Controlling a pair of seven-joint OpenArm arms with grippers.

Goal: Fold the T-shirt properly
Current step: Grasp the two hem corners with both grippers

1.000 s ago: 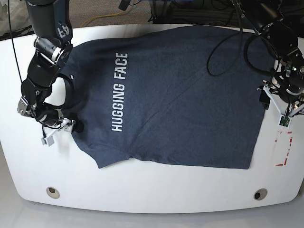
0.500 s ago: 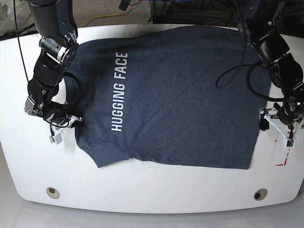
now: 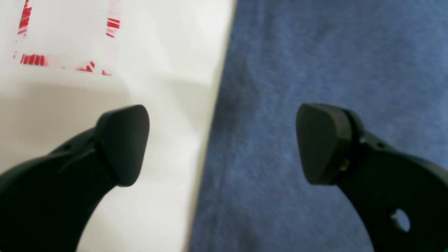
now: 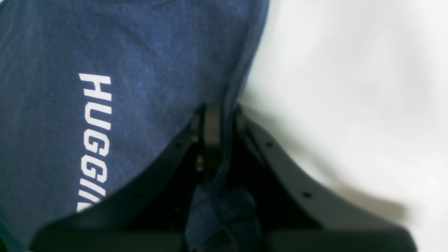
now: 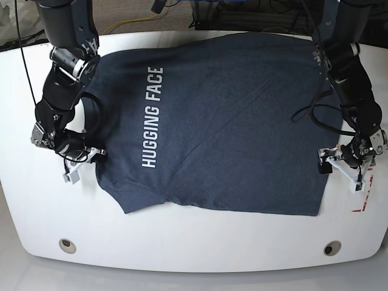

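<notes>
The T-shirt (image 5: 224, 121) is spread flat across most of the white table (image 5: 182, 242), lettering toward its left end and hem running along near the right edge. The right gripper (image 4: 218, 115) is clamped tight on the shirt's edge by the lettering, cloth bunched between its fingers (image 4: 211, 129). The left gripper (image 3: 222, 143) gapes wide, holding nothing, one finger over bare table, the other over the hem.

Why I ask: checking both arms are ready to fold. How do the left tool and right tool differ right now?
The left tool is open, holding nothing; the right tool is shut on the T-shirt. The left straddles the shirt's edge over the table; the right pinches cloth near the lettering. Both are black.
</notes>
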